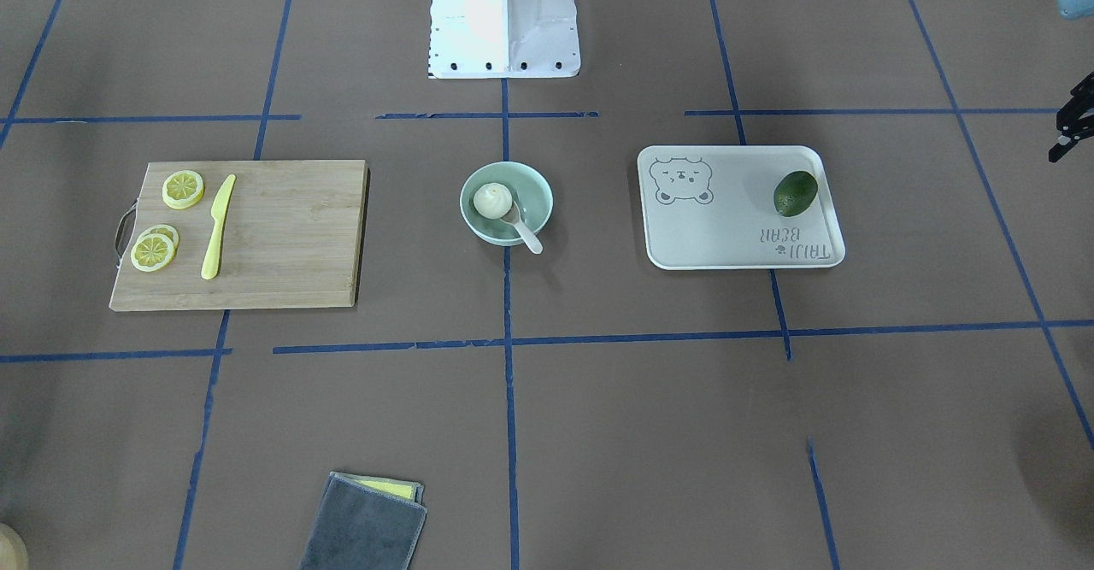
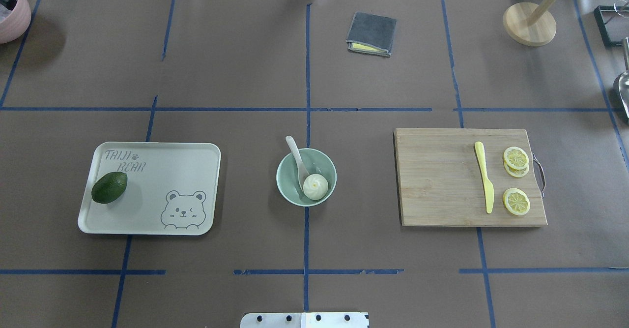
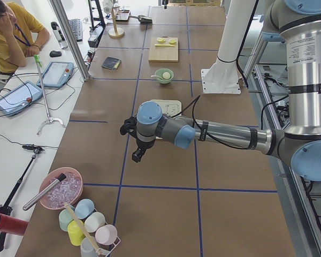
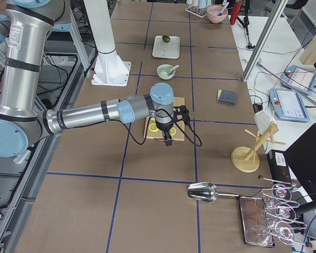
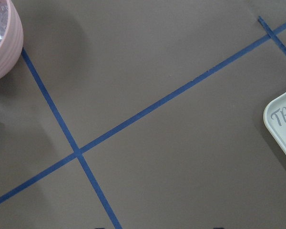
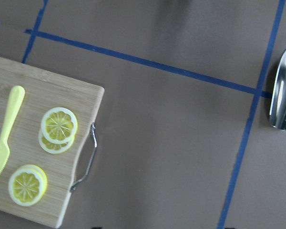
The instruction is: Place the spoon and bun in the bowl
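Note:
The mint-green bowl (image 2: 328, 164) stands at the table's middle; it also shows in the front view (image 1: 537, 190). The white bun (image 2: 315, 187) lies inside it, as the front view (image 1: 493, 201) shows too. The off-white spoon (image 2: 295, 152) rests with its scoop in the bowl beside the bun and its handle (image 1: 530, 237) sticking over the rim. My left gripper (image 3: 135, 156) hovers far off past the tray end. My right gripper (image 4: 168, 141) hovers past the cutting board. Both wrist views show only fingertip specks wide apart at the bottom edge, with nothing held.
A cream tray (image 2: 196, 156) holds an avocado (image 2: 109, 187). A wooden cutting board (image 2: 437, 180) carries a yellow knife (image 2: 484, 175) and lemon slices (image 2: 516, 201). A folded grey cloth (image 2: 371, 33), a pink bowl (image 2: 12, 13), a wooden stand (image 2: 529, 22) and a metal scoop (image 6: 283, 90) lie around the edges.

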Controlling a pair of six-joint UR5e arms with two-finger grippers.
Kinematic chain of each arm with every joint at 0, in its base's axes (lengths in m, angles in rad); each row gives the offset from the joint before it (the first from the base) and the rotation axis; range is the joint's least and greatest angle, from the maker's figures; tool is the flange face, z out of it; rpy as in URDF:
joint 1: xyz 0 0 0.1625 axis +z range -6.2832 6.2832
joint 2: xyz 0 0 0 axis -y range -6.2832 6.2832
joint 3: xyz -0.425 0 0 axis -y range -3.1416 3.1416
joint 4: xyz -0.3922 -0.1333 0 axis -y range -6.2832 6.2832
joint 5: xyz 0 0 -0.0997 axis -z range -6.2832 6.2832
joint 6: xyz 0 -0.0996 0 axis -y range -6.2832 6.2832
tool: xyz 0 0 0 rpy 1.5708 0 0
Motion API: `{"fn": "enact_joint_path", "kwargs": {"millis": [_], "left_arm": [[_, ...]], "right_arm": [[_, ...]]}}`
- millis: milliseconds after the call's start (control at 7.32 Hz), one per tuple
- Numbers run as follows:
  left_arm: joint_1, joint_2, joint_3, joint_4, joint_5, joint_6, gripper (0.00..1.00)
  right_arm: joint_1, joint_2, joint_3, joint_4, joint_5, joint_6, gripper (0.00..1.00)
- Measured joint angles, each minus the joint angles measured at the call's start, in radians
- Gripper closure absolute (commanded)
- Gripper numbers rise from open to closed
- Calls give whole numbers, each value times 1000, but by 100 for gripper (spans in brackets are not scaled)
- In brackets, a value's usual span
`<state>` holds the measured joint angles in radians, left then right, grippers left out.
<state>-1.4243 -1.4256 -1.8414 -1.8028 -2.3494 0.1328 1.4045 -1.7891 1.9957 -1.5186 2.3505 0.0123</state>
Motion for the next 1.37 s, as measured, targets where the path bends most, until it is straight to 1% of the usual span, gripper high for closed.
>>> {"fn": "enact_joint_path", "kwargs": {"millis": [137,273,547,820,1094,1367], "left_arm": [[-16,2,-3,57,-4,2,0],[-35,4,-3,121,-8,-1,0],[-78,5,-4,246,-12,-89,0],[-92,9,-1,270,-13,-168,0],[-94,10,7,267,-14,-178,0],[-94,11,3,265,-14,-170,0]], "right_arm": [[29,3,-27,-44,3,-89,0],[40,4,-48,-72,6,-125,0],[46,5,-64,-109,19,-134,0],[50,2,-76,-116,45,-109,0],[66,-2,-91,-114,78,-99,0],[75,-5,-106,-113,89,-97,0]]}}
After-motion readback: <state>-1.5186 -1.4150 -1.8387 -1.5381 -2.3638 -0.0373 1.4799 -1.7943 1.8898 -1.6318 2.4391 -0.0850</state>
